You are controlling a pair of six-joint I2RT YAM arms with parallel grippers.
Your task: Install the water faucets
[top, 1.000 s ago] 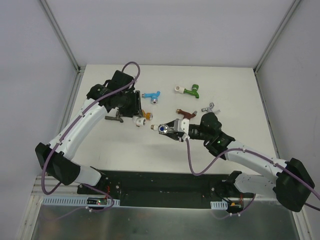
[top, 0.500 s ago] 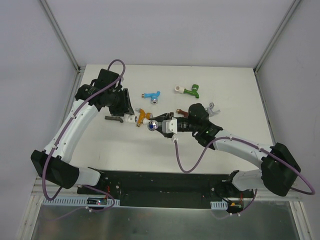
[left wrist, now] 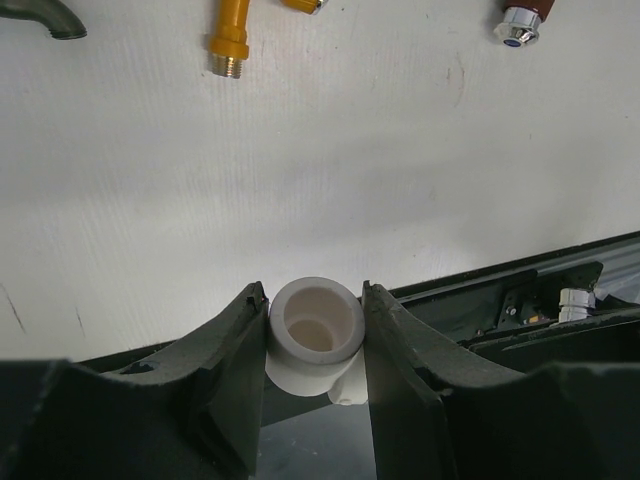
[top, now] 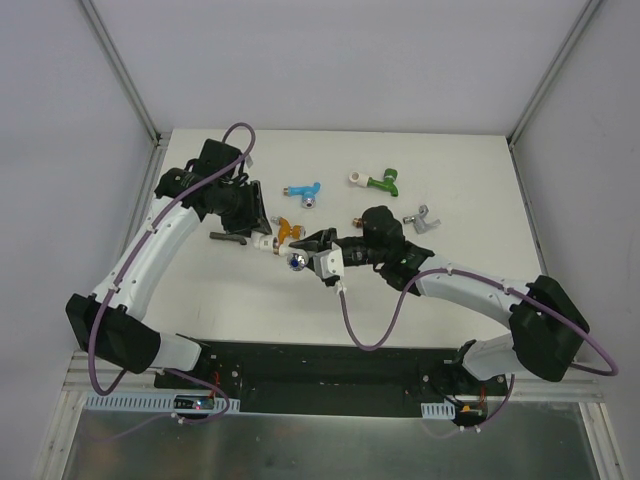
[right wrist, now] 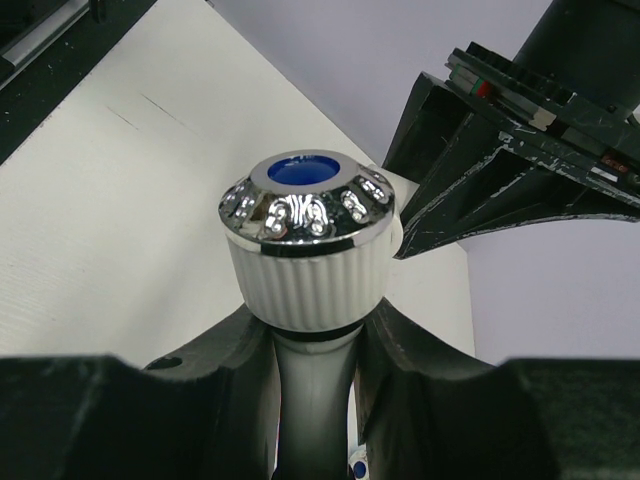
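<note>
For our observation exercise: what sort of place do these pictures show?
Likely a robotics lab cell: plain panels around a white table, left arm and right arm bolted down, a loose green faucet.

faucet: white faucet (right wrist: 308, 262), ribbed cap, shiny chrome top with a blue centre, facing the camera
right gripper (right wrist: 310, 345): clamped on its neck, just under the cap
desk (right wrist: 110, 220): white, behind, left side
top right: left gripper (right wrist: 520, 150), black, scuffed, close by

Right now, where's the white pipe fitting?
The white pipe fitting is clamped in the left pincer; in the top view it is left of centre, next to the orange faucet.
</note>
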